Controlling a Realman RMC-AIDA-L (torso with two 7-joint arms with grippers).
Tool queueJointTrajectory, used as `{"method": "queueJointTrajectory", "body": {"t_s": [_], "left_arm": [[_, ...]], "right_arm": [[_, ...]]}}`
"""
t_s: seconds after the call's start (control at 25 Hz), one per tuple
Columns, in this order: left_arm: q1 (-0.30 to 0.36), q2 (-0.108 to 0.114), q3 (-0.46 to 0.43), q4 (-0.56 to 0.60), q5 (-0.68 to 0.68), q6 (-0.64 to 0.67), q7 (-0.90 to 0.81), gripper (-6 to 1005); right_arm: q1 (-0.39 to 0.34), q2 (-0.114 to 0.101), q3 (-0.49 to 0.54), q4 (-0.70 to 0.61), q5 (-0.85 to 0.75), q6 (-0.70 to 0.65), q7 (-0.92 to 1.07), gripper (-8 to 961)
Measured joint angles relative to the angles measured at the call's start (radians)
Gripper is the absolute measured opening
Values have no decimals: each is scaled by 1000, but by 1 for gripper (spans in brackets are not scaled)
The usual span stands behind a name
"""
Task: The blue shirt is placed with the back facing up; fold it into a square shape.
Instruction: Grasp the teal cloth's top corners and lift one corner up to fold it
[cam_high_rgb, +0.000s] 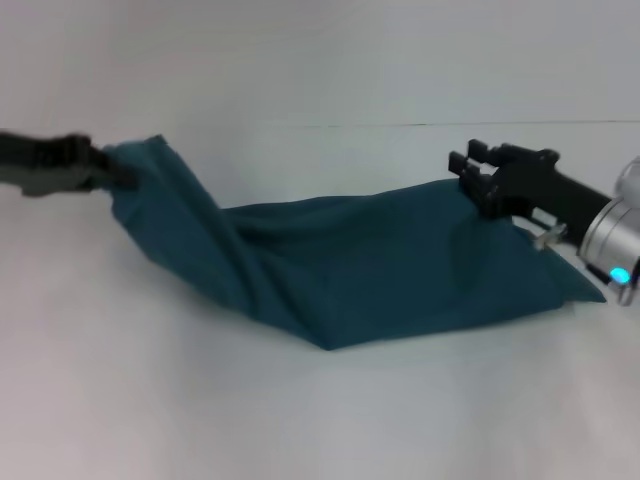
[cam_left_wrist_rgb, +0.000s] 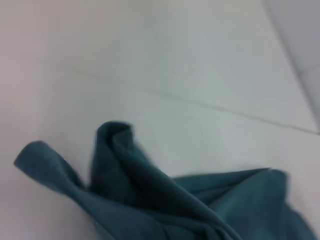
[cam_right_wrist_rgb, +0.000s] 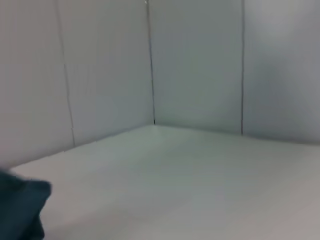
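Observation:
The blue shirt (cam_high_rgb: 360, 270) is a dark teal cloth stretched across the white table (cam_high_rgb: 300, 420), bunched and creased. Its left end is lifted off the table, where my left gripper (cam_high_rgb: 112, 170) is shut on a corner of it. In the left wrist view the shirt (cam_left_wrist_rgb: 150, 195) hangs in folds below the camera. My right gripper (cam_high_rgb: 472, 178) is at the shirt's upper right edge, half open and closing. The right end of the shirt lies flat under that arm. A small piece of the shirt (cam_right_wrist_rgb: 20, 210) shows in the right wrist view.
White walls (cam_right_wrist_rgb: 200, 65) close off the table's far side and meet in a corner. Bare table surface lies in front of the shirt and behind it.

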Motion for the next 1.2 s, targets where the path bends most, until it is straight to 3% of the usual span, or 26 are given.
{"method": "queueJointTrajectory", "body": {"t_s": [0.24,0.4,0.88,1.2], "left_arm": [[-52,20,1,1,-77,53,0,97],[-74,32,2,18,-113,104,6,98],[-78,42,2,52,-183,178,10,98],[-91,43,13,52,-185,207,13,97]], "right_arm": [[157,6,-19,262,95,-1,-239,191],[213,8,-21,329,95,8,-261,60],[324,19,-146,421,89,20,-257,-1],[360,19,-364,397,88,-17,-152,0]]}}
